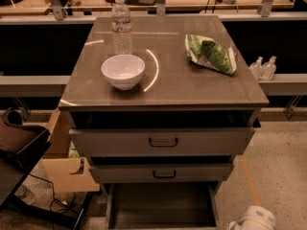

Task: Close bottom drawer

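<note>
The bottom drawer, lowest of the grey-brown metal cabinet's three, stands pulled out toward the camera at the lower edge. Its dark box interior lies open to view; its front panel is cut off by the frame. Above it are two more drawer fronts, a shorter middle one and a taller upper one, each with one black bar handle.

On the cabinet top, from the left, are one clear plastic water bottle, one white round bowl just in front of it, and one crumpled green-and-white bag. At the lower right corner, just beside the drawer's right wall, sits the white rounded gripper. Whether its grip is spread or closed cannot be told, and nothing shows it touching the drawer.
</note>
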{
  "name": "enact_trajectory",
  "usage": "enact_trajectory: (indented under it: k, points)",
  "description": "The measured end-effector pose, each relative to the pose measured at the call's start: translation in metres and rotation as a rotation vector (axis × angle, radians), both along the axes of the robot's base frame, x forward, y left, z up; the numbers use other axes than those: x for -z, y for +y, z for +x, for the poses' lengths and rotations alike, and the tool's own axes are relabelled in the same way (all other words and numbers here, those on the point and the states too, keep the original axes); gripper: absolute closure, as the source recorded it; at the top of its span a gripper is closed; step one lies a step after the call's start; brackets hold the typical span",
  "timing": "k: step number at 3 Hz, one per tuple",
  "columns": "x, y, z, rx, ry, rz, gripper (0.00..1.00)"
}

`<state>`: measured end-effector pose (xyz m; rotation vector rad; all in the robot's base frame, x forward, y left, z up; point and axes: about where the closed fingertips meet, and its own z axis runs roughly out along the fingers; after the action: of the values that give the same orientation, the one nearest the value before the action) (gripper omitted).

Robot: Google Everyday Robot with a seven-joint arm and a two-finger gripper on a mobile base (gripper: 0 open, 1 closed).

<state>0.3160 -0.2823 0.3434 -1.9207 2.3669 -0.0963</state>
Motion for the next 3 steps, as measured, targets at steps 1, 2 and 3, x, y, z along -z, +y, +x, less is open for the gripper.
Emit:
enact_trajectory:
  k: [1,2,3]
  points:
    - [0.043,0.024,-0.011,-0.007,0.011,-0.039,0.72]
    - [0.064,0.033,-0.009,-0.057,-0.015,-0.080,0.96]
    - [0.065,0.032,-0.008,-0.069,-0.022,-0.087,1.00]
